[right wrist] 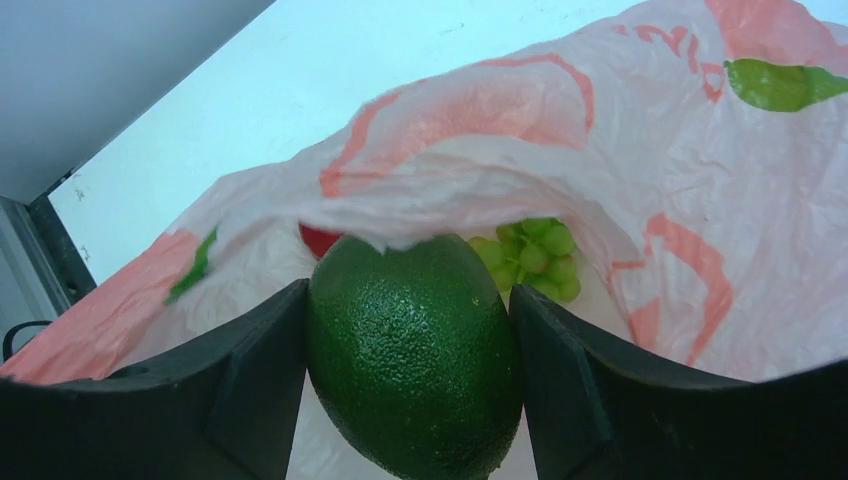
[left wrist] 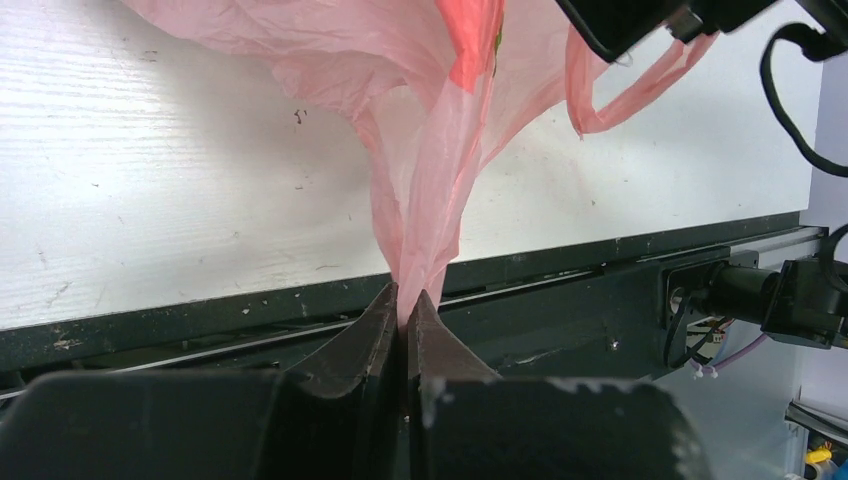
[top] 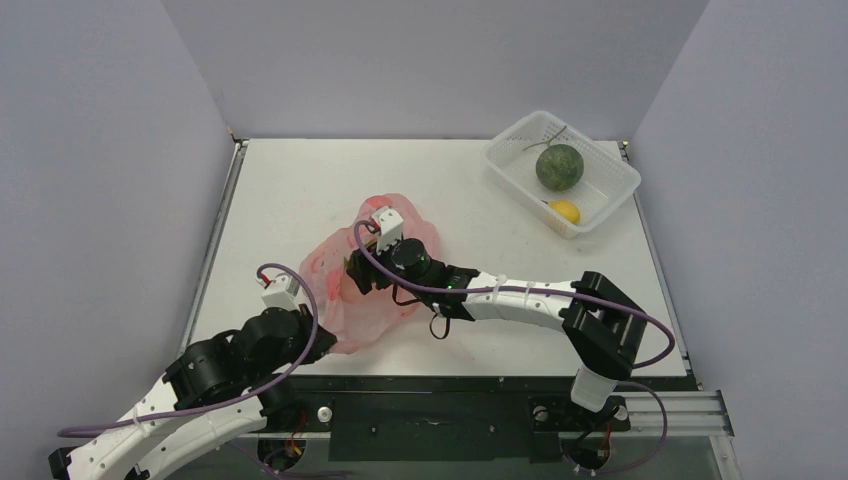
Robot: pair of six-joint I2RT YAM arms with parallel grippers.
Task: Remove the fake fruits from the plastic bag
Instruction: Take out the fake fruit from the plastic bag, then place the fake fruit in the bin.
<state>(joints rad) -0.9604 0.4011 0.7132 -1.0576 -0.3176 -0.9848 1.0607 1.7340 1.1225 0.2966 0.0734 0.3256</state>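
The right gripper (right wrist: 408, 318) is clamped on the dark green oval fruit (right wrist: 410, 390). Its two black fingers (right wrist: 255, 380) press the fruit's sides at the bottom centre of the right wrist view, just inside the bag's mouth. The fruit looks like hard, hollow plastic with a pebbled skin. It should be light and stiff, but rounded enough to squirt out of a loose hold, so a grip across its widest part seems right.

The left gripper (left wrist: 405, 318) is pinched tight on a gathered fold of the plastic bag (left wrist: 430, 150), at the lower centre of its view. The film is thin, limp and crinkly. It will stretch and drag rather than hold any shape, so an edge or handle loop is the place to take it.

Deeper in the bag, behind the held fruit, lie a red fruit (right wrist: 318, 240) and a light-green cluster (right wrist: 535, 255). The bag lies left of centre on the table (top: 300, 180).

At the upper right of the top view, the white basket (top: 612, 195) holds the grey-green melon (top: 559, 167) and the yellow lemon (top: 565, 211).
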